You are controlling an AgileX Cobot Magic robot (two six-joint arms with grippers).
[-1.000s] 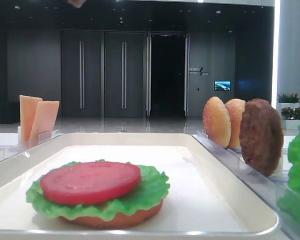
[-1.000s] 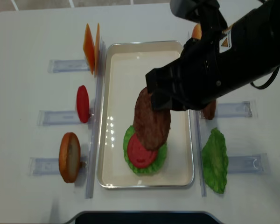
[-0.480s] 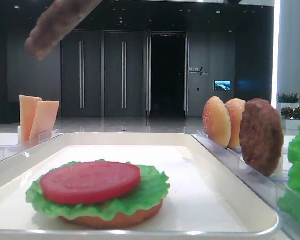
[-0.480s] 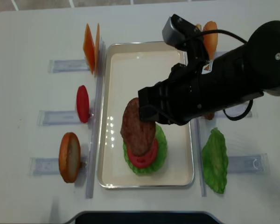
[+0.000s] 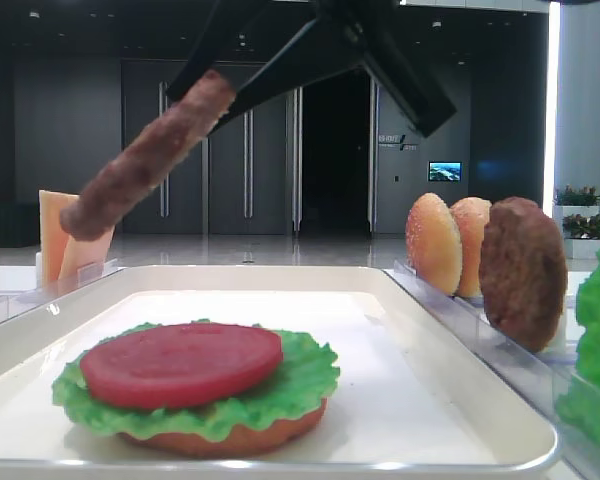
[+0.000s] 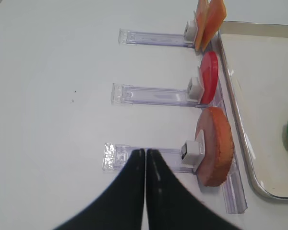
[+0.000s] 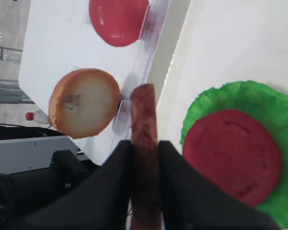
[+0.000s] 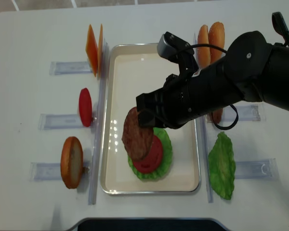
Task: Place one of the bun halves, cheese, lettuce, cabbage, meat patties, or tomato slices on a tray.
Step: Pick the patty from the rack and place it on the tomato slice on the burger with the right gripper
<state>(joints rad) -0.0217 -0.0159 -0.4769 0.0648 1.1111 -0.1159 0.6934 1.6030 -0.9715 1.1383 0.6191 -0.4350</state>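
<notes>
My right gripper (image 7: 145, 143) is shut on a dark brown meat patty (image 8: 136, 134), gripping it by its edge. The patty (image 5: 150, 155) hangs tilted above the cream-white tray (image 8: 149, 62), over the left side of a stack. That stack is a bun half (image 5: 230, 437) at the bottom, lettuce (image 5: 290, 385) on it and a tomato slice (image 5: 180, 362) on top. My left gripper (image 6: 145, 152) is shut with nothing in it, over the table left of the tray, beside a rack holding a bun half (image 6: 213, 146).
Left of the tray, clear racks hold cheese slices (image 8: 94, 43), a tomato slice (image 8: 85, 107) and a bun half (image 8: 71, 162). On the right stand two bun halves (image 8: 210, 36), a second meat patty (image 5: 522, 272) and a lettuce leaf (image 8: 222, 165).
My right gripper has carried the patty down and to the left, closer to the stack on the tray. The left gripper has not moved.
</notes>
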